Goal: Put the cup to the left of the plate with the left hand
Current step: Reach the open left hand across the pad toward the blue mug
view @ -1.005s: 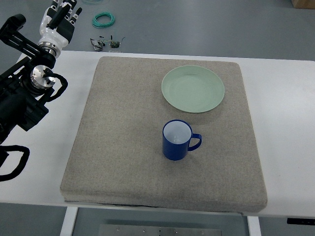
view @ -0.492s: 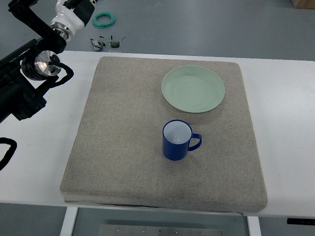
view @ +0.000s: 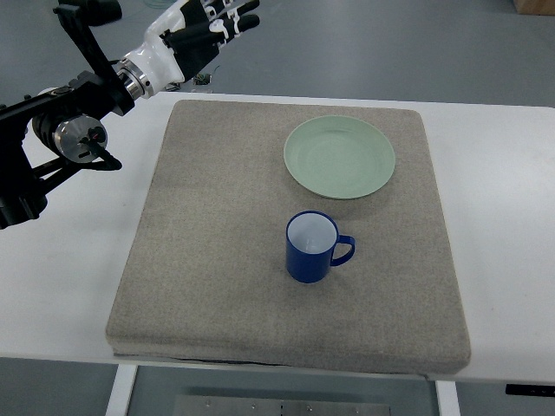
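A blue cup (view: 310, 247) with a white inside stands upright on the grey mat (view: 217, 251), its handle pointing right. It sits below the pale green plate (view: 339, 157), which lies at the mat's upper right. My left hand (view: 208, 30) hovers past the mat's far left corner, fingers spread and holding nothing, far from the cup. Its black arm (view: 61, 139) reaches in from the left edge. The right hand does not show.
The mat lies on a white table (view: 503, 217). Beyond the table's far edge the floor shows, with the left hand in front of it.
The left arm has swung up and to the right, carrying the hand from the top left corner to above the mat's far left corner. Cup and plate stay put.
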`<state>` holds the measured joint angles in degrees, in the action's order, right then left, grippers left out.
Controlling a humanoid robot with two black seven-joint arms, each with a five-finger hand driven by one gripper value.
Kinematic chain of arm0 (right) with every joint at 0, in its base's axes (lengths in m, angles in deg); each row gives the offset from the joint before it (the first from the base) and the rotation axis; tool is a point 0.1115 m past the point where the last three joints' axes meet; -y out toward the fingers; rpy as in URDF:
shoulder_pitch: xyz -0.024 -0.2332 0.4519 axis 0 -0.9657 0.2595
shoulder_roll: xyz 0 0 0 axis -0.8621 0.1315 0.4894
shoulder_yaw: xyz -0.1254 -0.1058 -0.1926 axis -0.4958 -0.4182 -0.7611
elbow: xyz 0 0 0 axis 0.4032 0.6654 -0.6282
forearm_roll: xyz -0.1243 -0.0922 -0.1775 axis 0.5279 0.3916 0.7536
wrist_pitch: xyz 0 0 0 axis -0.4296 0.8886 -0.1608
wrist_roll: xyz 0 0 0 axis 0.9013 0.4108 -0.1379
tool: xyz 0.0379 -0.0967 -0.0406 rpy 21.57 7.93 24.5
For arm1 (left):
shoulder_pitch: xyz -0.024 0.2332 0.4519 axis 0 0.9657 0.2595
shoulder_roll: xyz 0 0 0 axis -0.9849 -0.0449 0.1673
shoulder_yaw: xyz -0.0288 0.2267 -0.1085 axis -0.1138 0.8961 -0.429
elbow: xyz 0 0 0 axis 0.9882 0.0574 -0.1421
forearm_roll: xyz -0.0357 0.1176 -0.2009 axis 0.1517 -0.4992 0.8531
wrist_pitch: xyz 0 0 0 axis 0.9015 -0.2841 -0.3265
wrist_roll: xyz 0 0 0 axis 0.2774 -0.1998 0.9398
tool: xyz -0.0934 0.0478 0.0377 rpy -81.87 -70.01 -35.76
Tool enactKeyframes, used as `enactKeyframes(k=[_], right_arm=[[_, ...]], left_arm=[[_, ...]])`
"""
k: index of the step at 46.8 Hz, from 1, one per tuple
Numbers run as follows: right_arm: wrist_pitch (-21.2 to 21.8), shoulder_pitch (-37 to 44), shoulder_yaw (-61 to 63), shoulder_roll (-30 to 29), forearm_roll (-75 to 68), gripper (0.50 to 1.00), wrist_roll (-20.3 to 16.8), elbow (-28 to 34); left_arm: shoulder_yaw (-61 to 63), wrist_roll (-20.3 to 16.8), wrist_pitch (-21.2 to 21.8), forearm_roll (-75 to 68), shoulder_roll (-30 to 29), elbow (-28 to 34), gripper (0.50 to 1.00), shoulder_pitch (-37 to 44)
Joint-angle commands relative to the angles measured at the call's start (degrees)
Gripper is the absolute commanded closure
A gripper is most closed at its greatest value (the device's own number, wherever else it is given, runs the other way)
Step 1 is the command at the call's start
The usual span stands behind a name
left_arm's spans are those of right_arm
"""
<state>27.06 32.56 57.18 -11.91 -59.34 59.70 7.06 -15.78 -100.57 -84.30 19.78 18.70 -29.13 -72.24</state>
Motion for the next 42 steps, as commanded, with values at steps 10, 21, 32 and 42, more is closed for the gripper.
enactKeyframes(k=[10, 21, 32, 42], right_arm=[[-0.1, 0.0, 0.0, 0.0, 0.0, 0.566, 0.0, 0.0], [0.0, 0.0, 0.0, 0.0, 0.0, 0.566, 0.0, 0.0], [-0.1, 0.0, 0.0, 0.0, 0.0, 0.566, 0.0, 0.0], [-0.1, 0.0, 0.0, 0.0, 0.0, 0.566, 0.0, 0.0]], left_arm=[[3.7, 0.0, -5.4, -8.4, -3.6, -4.9, 0.506, 3.2], [5.1, -0.4, -11.1, -17.1, -6.8, -6.7, 0.506, 7.2], [5.1, -0.7, -13.2, -20.8, -7.8, -7.4, 0.506, 9.5], [5.2, -0.7, -13.7, -21.7, -7.8, -7.6, 0.506, 9.7]])
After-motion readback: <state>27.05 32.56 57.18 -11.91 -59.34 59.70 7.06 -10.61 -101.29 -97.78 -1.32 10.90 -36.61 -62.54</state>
